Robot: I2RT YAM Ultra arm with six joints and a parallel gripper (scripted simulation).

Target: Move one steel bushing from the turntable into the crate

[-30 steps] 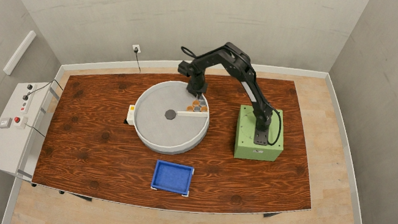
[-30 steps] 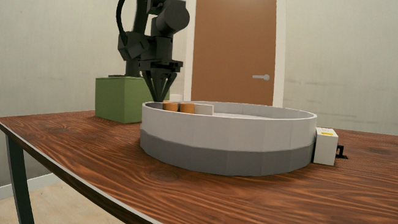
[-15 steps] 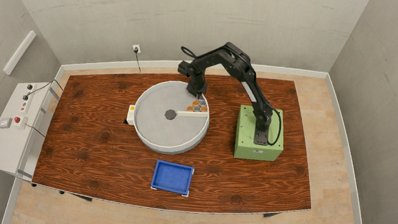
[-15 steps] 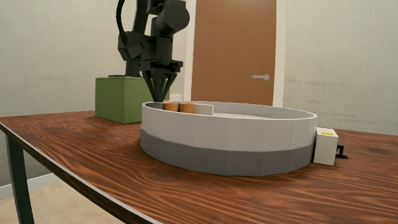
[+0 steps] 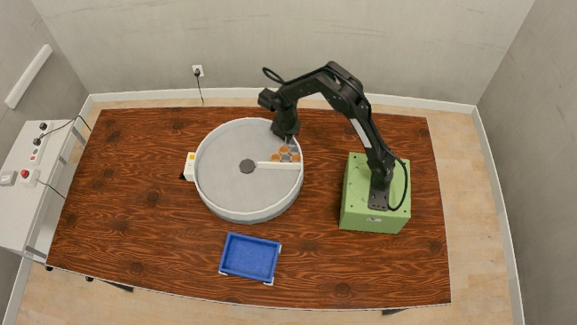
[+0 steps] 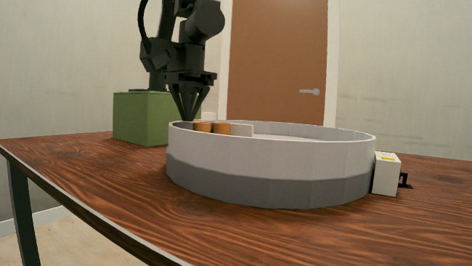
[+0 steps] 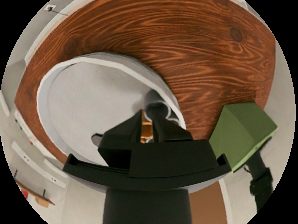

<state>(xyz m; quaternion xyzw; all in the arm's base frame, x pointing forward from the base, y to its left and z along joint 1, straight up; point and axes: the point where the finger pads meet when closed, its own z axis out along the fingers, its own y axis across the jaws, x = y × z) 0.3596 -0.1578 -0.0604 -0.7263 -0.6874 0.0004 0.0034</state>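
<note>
Steel bushing [image 5: 285, 158] sits in the cluster on the turntable [image 5: 248, 217], against the white divider bar [image 5: 277, 165] and touching orange bushings [image 5: 275, 156] on both sides. A second grey one [image 5: 293, 148] is behind it by the rim.

Gripper [image 6: 189, 117] points straight down with its tips at rim height over the back of that cluster. Jaws are nearly closed, just a slit, and we judge there's nothing in them. The wrist view is too cramped to show which bushing is under the tips.

For a clean grasp:
- We can't straddle a bushing at this width, so either open before descending or pinch one wall through the bore.
- We take a grey one, not orange, and confirm the colour from the top view.
- The parts are packed tight, so we come down vertically and lift straight up so the neighbours don't tip or drag.
- We clear the turntable rim before swinging to the blue crate [image 5: 248, 257], which is well apart at the near table edge.
</note>
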